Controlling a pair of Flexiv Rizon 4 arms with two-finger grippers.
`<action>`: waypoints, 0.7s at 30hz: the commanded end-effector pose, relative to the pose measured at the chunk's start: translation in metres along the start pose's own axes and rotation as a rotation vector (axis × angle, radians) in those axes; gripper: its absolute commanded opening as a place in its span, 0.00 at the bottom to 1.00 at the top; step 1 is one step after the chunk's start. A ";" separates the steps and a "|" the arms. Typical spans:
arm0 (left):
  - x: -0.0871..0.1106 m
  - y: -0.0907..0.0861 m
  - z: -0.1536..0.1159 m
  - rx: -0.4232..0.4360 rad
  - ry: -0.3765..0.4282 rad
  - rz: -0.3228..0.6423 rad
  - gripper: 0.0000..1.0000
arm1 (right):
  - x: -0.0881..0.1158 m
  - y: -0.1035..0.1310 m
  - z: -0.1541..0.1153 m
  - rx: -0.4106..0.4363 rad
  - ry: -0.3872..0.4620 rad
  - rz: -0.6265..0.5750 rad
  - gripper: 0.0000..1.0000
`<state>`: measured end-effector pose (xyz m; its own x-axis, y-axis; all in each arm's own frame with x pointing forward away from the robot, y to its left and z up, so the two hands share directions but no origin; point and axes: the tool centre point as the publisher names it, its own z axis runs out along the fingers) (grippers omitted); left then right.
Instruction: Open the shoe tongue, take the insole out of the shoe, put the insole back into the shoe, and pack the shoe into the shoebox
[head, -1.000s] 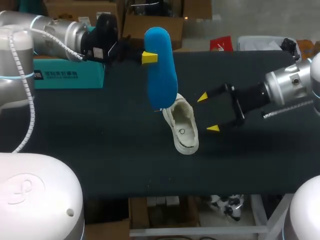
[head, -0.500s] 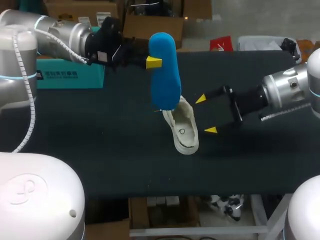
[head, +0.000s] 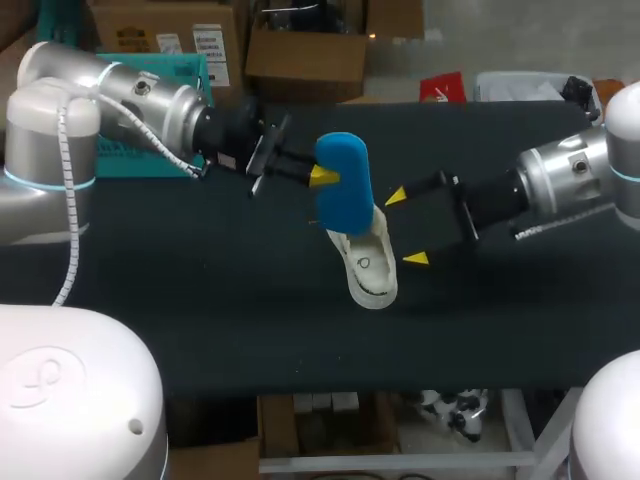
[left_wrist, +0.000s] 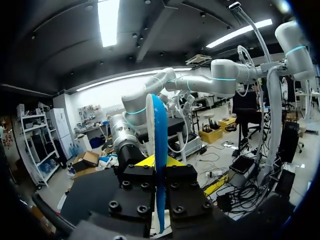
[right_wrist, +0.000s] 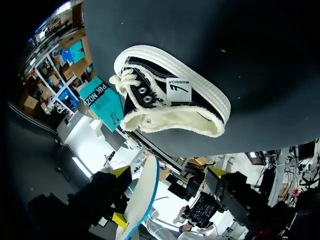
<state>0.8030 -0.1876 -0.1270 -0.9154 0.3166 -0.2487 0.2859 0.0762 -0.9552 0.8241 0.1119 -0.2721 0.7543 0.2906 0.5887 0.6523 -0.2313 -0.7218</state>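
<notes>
Blue insole, head view: the insole (head: 343, 185) stands nearly on end above the middle of the dark surface (head: 200, 290). Its lower end is at the far end of the shoe; whether it is inside the opening cannot be told.
Left pincer, head view: the left pincer (head: 320, 177) comes in from the left edge and is clamped on the insole's upper part, with one yellow tip showing against the blue.
Shoe, head view: the pale shoe (head: 368, 258) lies on the surface about midway between the far and near edges, opening upward.
Right pincer, head view: the right pincer (head: 405, 227) comes in from the right edge with its fingers spread wide, just beside the shoe and apart from it.
Insole, left wrist view: the insole (left_wrist: 159, 125) shows edge-on as a thin blue blade rising straight between the fingers.
Left pincer, left wrist view: the left pincer (left_wrist: 160, 162) presses on the insole from both sides.
Shoe, right wrist view: the shoe (right_wrist: 170, 102) lies ahead of the fingers on the surface (right_wrist: 225, 45), with a black side, cream sole and cream lining.
Shoebox, right wrist view: the teal shoebox (right_wrist: 102, 102) sits beyond the shoe, toward the surface's edge.
Right pincer, right wrist view: the right pincer (right_wrist: 169, 171) is wide apart and holds nothing. The insole (right_wrist: 142, 195) shows its pale face and blue edge close to one finger.
</notes>
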 end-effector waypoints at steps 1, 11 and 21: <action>0.012 0.005 0.018 -0.020 -0.049 0.042 0.00 | -0.002 0.005 0.002 0.036 0.014 0.001 1.00; 0.023 0.024 0.047 -0.097 -0.111 0.165 0.00 | -0.005 0.002 0.011 0.080 0.052 0.004 0.87; 0.022 0.040 0.059 -0.145 -0.164 0.229 0.00 | -0.004 0.002 0.015 0.094 0.079 0.006 0.55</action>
<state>0.7807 -0.2294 -0.1773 -0.8469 0.2407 -0.4742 0.5162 0.1575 -0.8419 0.8199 0.1247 -0.2799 0.7645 0.2179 0.6066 0.6406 -0.1521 -0.7527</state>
